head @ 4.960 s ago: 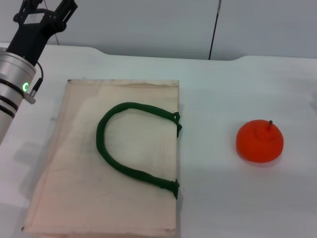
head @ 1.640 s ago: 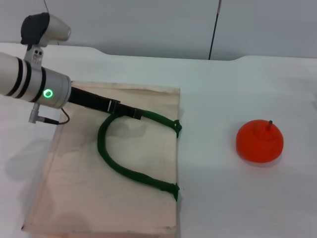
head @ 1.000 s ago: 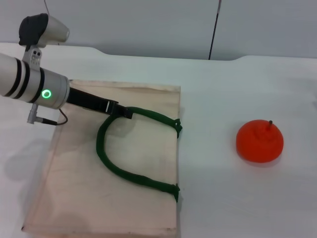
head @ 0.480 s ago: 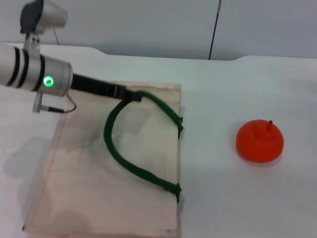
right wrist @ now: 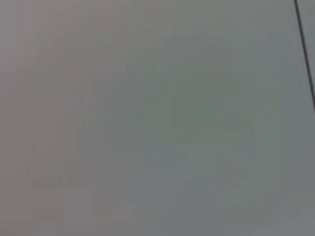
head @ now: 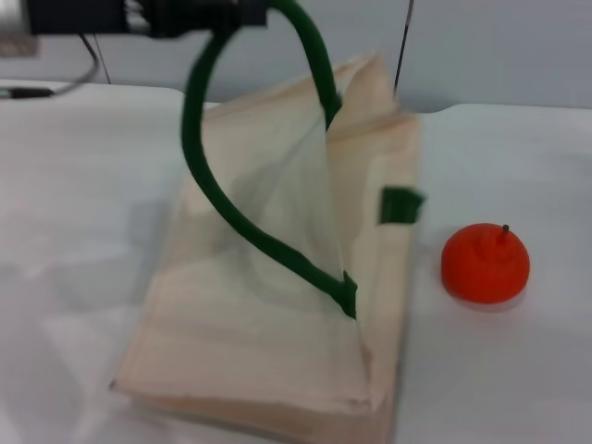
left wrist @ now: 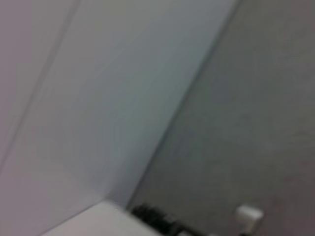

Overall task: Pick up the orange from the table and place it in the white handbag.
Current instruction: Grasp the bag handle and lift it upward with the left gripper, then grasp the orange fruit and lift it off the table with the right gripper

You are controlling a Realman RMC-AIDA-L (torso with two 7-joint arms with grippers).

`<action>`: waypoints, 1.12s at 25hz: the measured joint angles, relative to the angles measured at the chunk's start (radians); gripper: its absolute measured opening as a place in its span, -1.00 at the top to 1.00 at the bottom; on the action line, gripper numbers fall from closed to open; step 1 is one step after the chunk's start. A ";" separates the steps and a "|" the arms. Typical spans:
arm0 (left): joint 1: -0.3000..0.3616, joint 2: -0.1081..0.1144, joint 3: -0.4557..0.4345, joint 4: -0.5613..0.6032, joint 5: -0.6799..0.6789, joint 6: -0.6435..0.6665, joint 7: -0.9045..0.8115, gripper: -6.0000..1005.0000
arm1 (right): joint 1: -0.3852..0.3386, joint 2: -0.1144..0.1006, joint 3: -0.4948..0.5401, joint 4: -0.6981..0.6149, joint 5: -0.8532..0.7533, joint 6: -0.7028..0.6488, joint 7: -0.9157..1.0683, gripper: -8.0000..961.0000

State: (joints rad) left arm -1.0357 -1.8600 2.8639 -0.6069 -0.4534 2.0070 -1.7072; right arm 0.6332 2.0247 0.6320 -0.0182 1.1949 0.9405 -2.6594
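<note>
1. Since half a second ago the left gripper [head: 242, 13] has risen to the top edge of the head view, pulling the dark green handle [head: 242, 185] up with it. The white handbag [head: 277, 305], which lay flat before, now stands tented and partly open.
2. The counter [head: 83, 185] is a plain white, smooth, flat surface that carries both bag and fruit.
3. The white handbag is cream, soft woven fabric, hanging in loose folds below the jaws. Its upper panel is drawn up into a peak, while its lower edge still rests on the counter.
4. The bag's mouth gapes on the side toward the fruit; the inside is not visible, so what it holds cannot be told.
5. The dark green handle is a thick, rope-like loop. Its top runs into the jaws, which are clamped on it, and it curves down from there to a stitched end on the lifted panel.
6. A second green handle tab [head: 400, 204] shows on the bag's lower panel, below and to the right of the jaws.
7. The orange [head: 485, 262] is bright, round, slightly flattened, with a short dark stem. It sits on the counter just beside the bag, well below and to the right of the jaws, untouched.
8. The right gripper shows in no view.
</note>
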 joint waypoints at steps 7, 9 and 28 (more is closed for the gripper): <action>-0.001 0.057 0.000 -0.010 -0.006 0.041 -0.128 0.73 | -0.008 -0.002 -0.002 -0.014 0.000 -0.002 0.050 -0.84; 0.001 0.062 0.000 -0.017 0.001 0.042 -0.161 0.73 | -0.008 -0.003 -0.007 -0.029 -0.005 -0.002 0.078 -0.83; 0.019 0.062 0.000 -0.045 0.029 0.042 -0.232 0.73 | 0.000 -0.155 -0.540 -0.370 -0.405 0.457 0.891 -0.83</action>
State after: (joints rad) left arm -1.0164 -1.7980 2.8640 -0.6517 -0.4248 2.0493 -1.9394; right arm 0.6329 1.8700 0.0922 -0.3881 0.7895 1.3975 -1.7686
